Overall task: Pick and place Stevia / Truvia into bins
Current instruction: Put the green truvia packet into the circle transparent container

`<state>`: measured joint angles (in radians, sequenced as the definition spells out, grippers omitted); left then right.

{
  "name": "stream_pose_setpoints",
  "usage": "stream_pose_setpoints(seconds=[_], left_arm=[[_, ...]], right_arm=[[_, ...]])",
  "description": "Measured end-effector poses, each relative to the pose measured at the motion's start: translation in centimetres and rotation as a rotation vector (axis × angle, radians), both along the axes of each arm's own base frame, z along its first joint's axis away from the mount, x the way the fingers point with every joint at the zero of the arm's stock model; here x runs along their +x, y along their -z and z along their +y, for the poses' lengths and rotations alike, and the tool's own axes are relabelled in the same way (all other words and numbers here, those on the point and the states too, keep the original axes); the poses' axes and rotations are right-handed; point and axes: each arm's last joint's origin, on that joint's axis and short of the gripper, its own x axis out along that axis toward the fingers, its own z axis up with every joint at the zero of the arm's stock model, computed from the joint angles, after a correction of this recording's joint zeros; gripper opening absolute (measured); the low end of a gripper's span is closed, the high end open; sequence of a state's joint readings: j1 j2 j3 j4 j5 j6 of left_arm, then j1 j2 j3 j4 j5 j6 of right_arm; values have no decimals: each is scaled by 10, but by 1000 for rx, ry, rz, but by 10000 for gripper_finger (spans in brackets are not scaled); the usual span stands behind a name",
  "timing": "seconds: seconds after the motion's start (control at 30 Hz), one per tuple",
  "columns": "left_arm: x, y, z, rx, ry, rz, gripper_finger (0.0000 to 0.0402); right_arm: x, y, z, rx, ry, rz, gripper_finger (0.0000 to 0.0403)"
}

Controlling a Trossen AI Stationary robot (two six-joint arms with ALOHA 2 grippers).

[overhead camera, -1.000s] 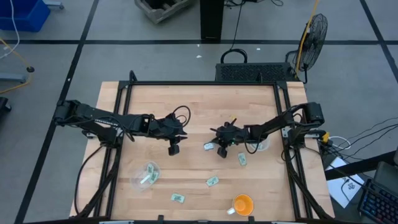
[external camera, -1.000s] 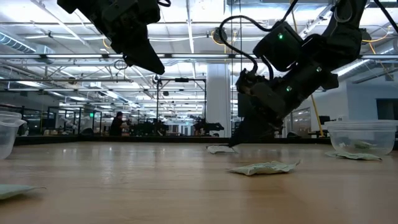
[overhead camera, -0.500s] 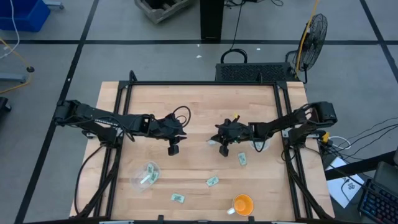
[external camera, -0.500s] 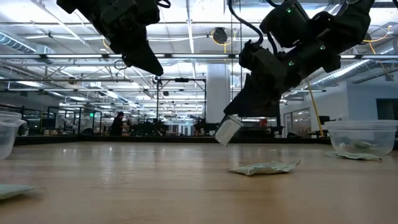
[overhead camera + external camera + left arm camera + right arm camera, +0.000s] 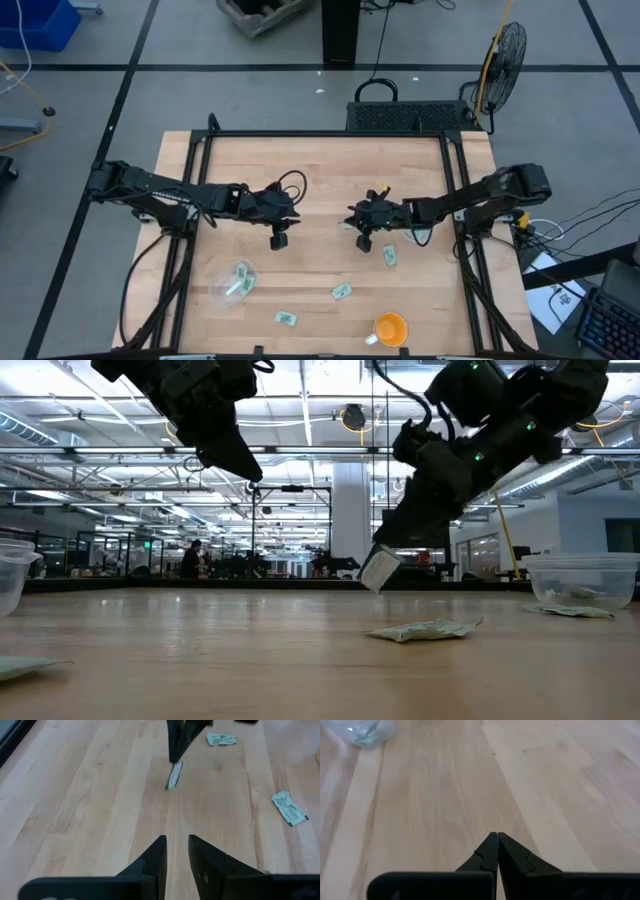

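An orange cup (image 5: 390,327) is seen upright on the wooden table (image 5: 320,165), near its front edge toward the right corner. Off the table, a black fan (image 5: 503,55) is placed beyond the far right corner; a blue bin (image 5: 35,22) is noted at far left.

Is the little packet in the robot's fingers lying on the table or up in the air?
Up in the air. The right gripper is shut on the packet, which hangs tilted with a clear gap above the table.
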<state>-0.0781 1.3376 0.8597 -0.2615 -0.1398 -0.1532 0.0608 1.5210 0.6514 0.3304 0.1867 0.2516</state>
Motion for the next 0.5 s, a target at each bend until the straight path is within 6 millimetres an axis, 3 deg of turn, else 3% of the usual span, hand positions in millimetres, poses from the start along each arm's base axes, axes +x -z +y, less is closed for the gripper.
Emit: stream_pose_setpoints(seconds=[0.13,0.3,0.5], left_arm=[[0,0,0,0,0,4,85],[0,0,0,0,1,6,85],[0,0,0,0,0,5,86]], right_arm=[[-22,-19,3,43,38,75,0],[-71,-48,9,115,106,191,0],[-126,-78,9,157,239,132,0]])
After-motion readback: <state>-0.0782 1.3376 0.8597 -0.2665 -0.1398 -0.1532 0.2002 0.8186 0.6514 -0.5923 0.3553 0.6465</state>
